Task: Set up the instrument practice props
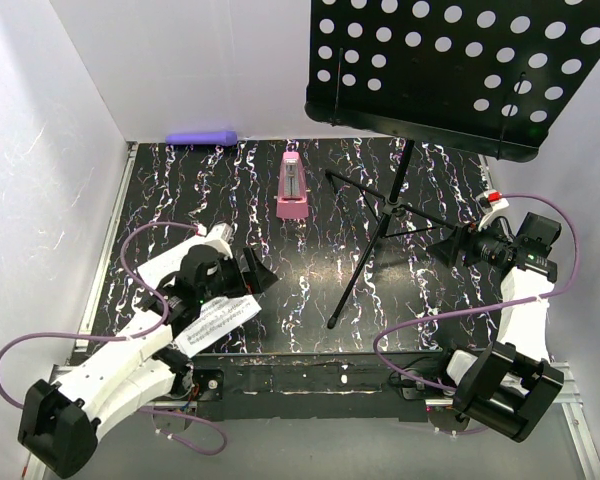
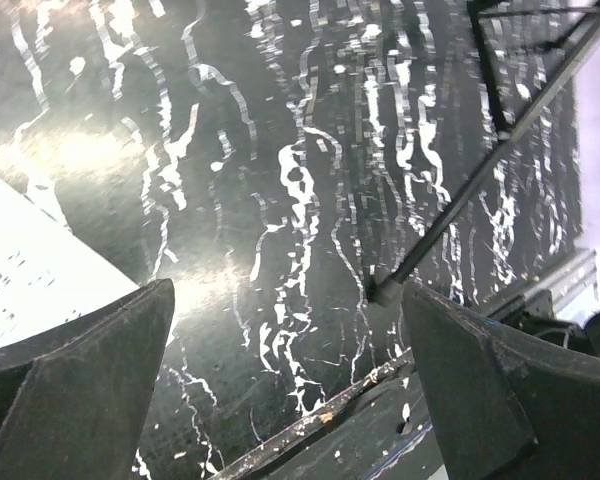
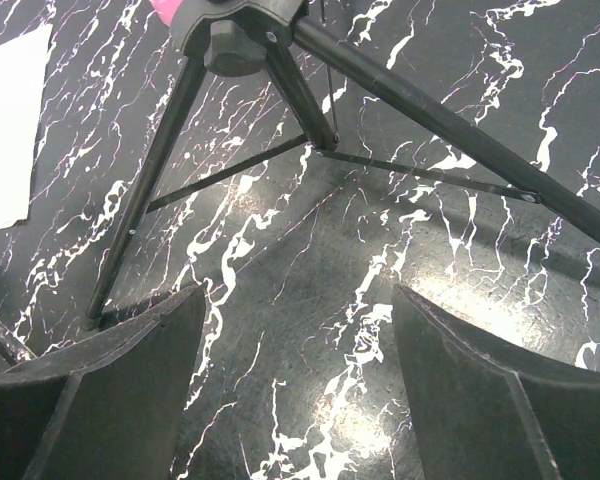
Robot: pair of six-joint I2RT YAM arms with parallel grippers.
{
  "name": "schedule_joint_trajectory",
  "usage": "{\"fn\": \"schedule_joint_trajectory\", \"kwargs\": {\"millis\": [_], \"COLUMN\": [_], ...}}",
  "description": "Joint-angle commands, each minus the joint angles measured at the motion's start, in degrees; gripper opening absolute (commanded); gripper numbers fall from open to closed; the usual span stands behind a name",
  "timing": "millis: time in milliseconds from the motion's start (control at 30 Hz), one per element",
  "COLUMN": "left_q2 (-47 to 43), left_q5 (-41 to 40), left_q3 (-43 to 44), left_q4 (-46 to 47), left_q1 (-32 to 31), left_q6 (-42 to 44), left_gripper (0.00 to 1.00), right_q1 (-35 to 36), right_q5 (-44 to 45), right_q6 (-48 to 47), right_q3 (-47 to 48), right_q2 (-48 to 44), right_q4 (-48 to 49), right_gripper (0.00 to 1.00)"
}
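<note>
Trouble could have come first from the sheet-music page (image 1: pixel 220 320), which lay at the near edge of the marbled table (image 1: pixel 180 190), partly under your left arm. Your left gripper (image 1: pixel 258 272) hung just beside the page with its jaws spread wide and nothing between them. If you had swept that arm sideways, I think it would have dragged the paper off the edge. One leg of the music stand (image 1: pixel 392 200) ended near this gripper. Your right gripper (image 1: pixel 445 245), also spread and empty, stood just beside the tripod legs. A push on any leg could have tipped the stand, because its perforated desk (image 1: pixel 440 70) sat high on a thin pole. The pink metronome (image 1: pixel 292 187) stood upright close to the left of the legs, and a falling stand might have hit it.

You could not tell whether one page or two lay there, since the arm covered part of the paper. The desk was cut off at the top of the overhead view, and its ledge was hard to make out. In the right wrist view the metronome showed only as a pink corner
</note>
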Motion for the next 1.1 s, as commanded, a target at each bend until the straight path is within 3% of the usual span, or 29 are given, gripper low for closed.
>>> {"fn": "schedule_joint_trajectory", "kwargs": {"millis": [0, 300, 500, 633, 933, 1067], "left_q2": [4.6, 29.3, 38.8, 44.2, 51.7, 53.2], "left_q5": [-8.7, -24.3, -25.6, -26.3, -27.9, -27.8], "left_q3": [2.3, 20.8, 27.7, 30.7, 33.7, 33.6], "left_q4": [-10.2, -33.8, -36.1, -36.9, -38.5, -38.7], "left_q1": [0.5, -0.9, -3.2, -3.4, -4.0, -4.2], "left_q6": [-7.2, -11.7, -12.3, -12.7, -13.5, -14.1], "left_gripper": [0.98, 0.97, 0.97, 0.82, 0.64, 0.51], "right_q1": [-0.2, -0.1, -0.2, -0.2, -0.2, -0.2], "right_q5": [-1.6, -1.4, -1.4, -1.3, -1.0, -0.9], "right_q6": [-1.1, -1.9, -2.1, -2.5, -3.0, -3.0], "right_q3": [2.3, 3.2, 3.3, 3.5, 4.0, 3.9], "right_q2": [-1.2, -0.4, -0.4, -0.1, -0.1, -0.2], "right_q4": [-0.8, -2.3, -2.3, -3.0, -3.8, -3.7], "right_gripper": [0.82, 0.82, 0.82, 0.81, 0.81, 0.8]}}
